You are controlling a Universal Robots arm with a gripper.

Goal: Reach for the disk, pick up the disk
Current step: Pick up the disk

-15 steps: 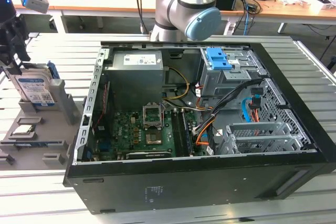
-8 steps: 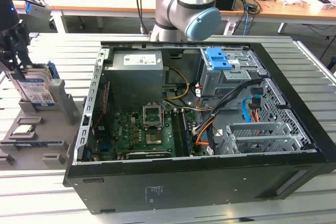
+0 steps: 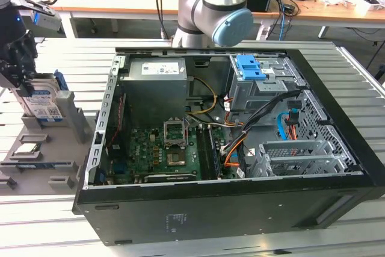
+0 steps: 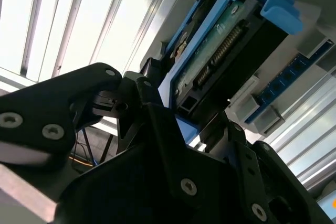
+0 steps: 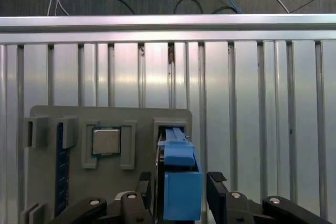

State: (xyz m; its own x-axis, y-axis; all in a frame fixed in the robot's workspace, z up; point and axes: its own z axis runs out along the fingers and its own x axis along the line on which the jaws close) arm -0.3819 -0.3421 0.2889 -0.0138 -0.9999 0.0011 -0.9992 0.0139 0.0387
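The disk (image 3: pixel 47 105) stands on edge in a slot of the grey holder (image 3: pixel 69 121) at the exterior view's far left, with its white-and-blue label facing out. My gripper (image 3: pixel 25 85) comes down over it from above. In the first wrist view the blue rail on the disk (image 5: pixel 181 156) runs between my two black fingers (image 5: pixel 216 182), and a thin gap shows on each side, so my gripper (image 5: pixel 178 182) is open around it. The second wrist view shows the disk (image 4: pixel 220 51) and its connector edge just beyond my gripper (image 4: pixel 184 111).
A small square silver chip (image 5: pixel 106 141) lies in the holder (image 5: pixel 110 116) beside the disk's slot. An open computer case (image 3: pixel 240 148) with a blue bracket (image 3: pixel 251 67) inside lies to the exterior view's right. The arm (image 3: pixel 210 10) stands behind its back edge.
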